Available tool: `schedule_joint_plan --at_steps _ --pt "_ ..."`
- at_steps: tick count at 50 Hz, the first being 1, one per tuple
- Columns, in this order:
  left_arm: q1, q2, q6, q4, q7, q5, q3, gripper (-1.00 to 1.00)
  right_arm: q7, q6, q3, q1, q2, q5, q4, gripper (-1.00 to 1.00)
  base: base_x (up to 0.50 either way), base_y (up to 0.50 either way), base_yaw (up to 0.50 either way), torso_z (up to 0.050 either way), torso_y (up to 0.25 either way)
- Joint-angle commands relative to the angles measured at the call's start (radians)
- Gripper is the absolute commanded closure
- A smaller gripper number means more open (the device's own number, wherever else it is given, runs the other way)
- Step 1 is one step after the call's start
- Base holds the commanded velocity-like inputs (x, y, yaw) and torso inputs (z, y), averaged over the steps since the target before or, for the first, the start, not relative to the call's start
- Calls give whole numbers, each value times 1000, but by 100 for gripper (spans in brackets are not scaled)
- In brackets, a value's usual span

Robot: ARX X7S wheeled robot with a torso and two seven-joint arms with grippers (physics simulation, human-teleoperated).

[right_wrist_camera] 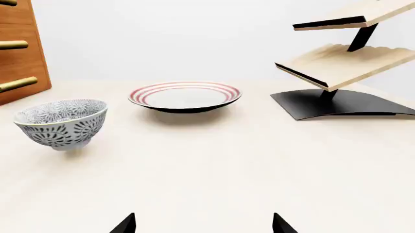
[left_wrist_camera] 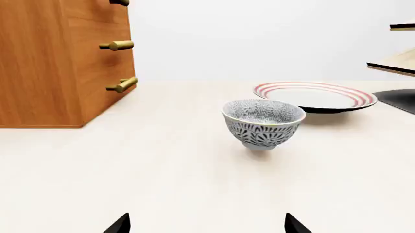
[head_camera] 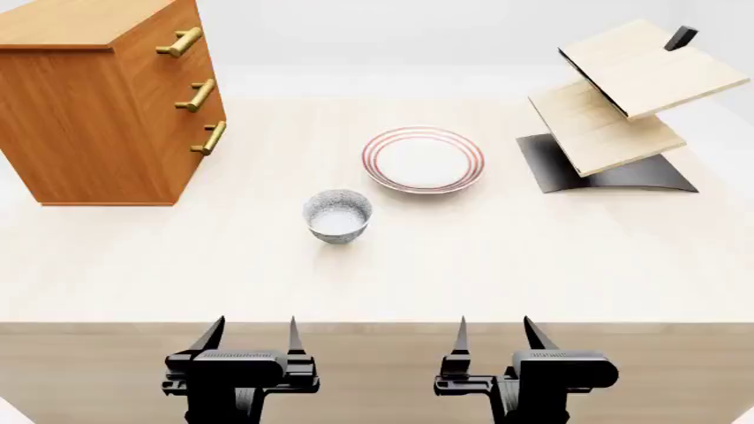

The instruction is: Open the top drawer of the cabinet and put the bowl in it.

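The small round grey-blue speckled bowl [head_camera: 337,215] stands upright on the pale wooden table [head_camera: 471,265], its pale inside empty, near the table's middle and clear of everything around it. Just behind it and toward the right lies the flat white plate with red rings [head_camera: 423,160], close by but not touching. To the left, at the table's far corner, stands the boxy orange-brown wood-grain cabinet [head_camera: 94,124]; its top drawer [head_camera: 169,35] is shut, flush with the two drawers below, and all three brass bar handles line up. At the far right sits a rack of pale tilted boards on a black base [head_camera: 613,115].

The left gripper [head_camera: 250,329] and right gripper [head_camera: 493,329] hover at the near table edge, well short of the bowl. Each has its dark fingers spread apart, holding nothing.
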Motion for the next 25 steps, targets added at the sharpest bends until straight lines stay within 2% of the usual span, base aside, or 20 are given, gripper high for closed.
schedule_joint_plan --at_steps 1,5,12,25 --pt "2 -17 -2 6 -11 -22 18 -100 19 2 -20 1 15 17 2 -100 0 0 0 0 0" --pt "26 -39 42 35 5 -54 40 -100 37 7 -38 8 30 33 9 -100 0 0 0 5 0" --pt "37 -59 -7 85 21 -119 48 -100 57 -6 -56 16 46 50 25 -100 0 0 0 50 40" --pt "30 -79 -7 94 -3 -136 65 -100 86 -6 -72 23 66 76 22 -100 0 0 0 50 40"
